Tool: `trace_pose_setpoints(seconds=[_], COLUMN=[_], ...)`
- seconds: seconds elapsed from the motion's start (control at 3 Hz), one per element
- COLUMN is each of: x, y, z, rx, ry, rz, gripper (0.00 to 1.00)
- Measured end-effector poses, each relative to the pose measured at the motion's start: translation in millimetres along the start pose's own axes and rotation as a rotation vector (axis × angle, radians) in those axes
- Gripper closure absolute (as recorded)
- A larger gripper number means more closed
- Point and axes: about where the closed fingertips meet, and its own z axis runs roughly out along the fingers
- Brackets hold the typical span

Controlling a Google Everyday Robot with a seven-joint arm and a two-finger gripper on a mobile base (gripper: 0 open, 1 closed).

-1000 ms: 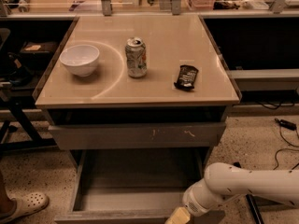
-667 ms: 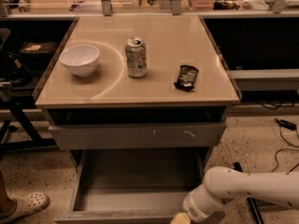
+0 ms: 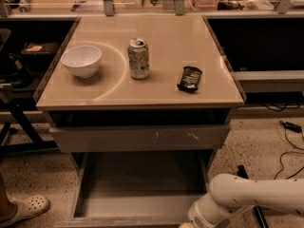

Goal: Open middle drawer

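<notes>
The middle drawer (image 3: 142, 189) stands pulled far out below the tabletop. Its smooth grey inside shows and holds nothing. Its front runs along the bottom edge of the camera view (image 3: 118, 221). Above it is the taller grey drawer front with pale scratch marks (image 3: 142, 137), which is shut. My white arm (image 3: 251, 194) reaches in from the lower right. My gripper (image 3: 184, 225) is at the middle drawer's front right corner, almost wholly cut off by the bottom edge. The lowest drawer is hidden.
On the beige tabletop (image 3: 161, 94) stand a white bowl (image 3: 81, 60), a soda can (image 3: 138, 58) and a dark snack bar (image 3: 190, 78). A foot in a pale clog (image 3: 21, 209) is at the lower left. Black cables (image 3: 289, 141) lie on the floor at right.
My arm and gripper have drawn down toward the bottom edge, and the gripper is now nearly out of view. The drawer front has come a little further out with it.
</notes>
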Motion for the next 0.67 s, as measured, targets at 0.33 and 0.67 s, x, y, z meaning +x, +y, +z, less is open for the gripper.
trace_pose_setpoints(seconds=[0.33, 0.67], x=[3.5, 23.3], y=[5.3, 29.2], z=[-2.1, -12.7], rx=[-0.003, 0.000], ry=[0.000, -0.008], rz=[0.010, 0.053], gripper=[0.00, 0.00])
